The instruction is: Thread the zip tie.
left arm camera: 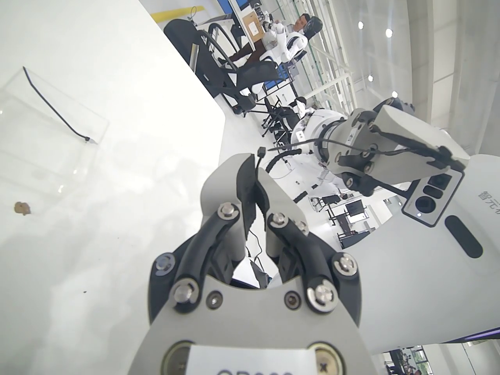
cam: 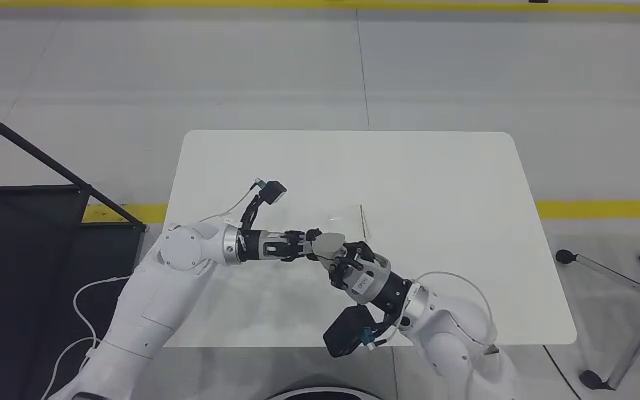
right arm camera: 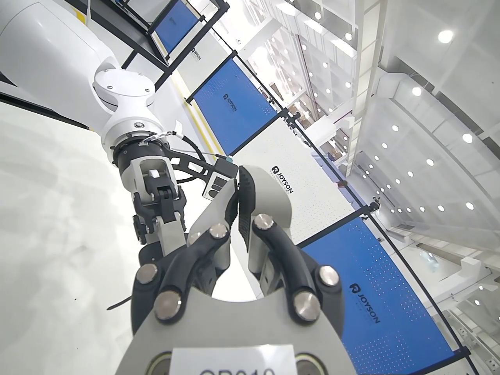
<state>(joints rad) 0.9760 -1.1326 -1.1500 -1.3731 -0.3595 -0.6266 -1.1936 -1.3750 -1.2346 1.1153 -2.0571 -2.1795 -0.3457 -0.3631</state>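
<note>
White table (cam: 450, 180) lies under the left gripper (left arm camera: 256, 175), clamped on the zip tie (left arm camera: 260, 154) below its head; the right gripper (right arm camera: 238, 193), closed, sits close beside it, and slight misalignment may make the tail miss the head.

White table (cam: 450, 200) with clear sheet (left arm camera: 39, 134), black zip tie (left arm camera: 54, 109) atop

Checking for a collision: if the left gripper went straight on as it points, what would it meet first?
Likely the right gripper, just ahead in the top view; depth unclear.
</note>
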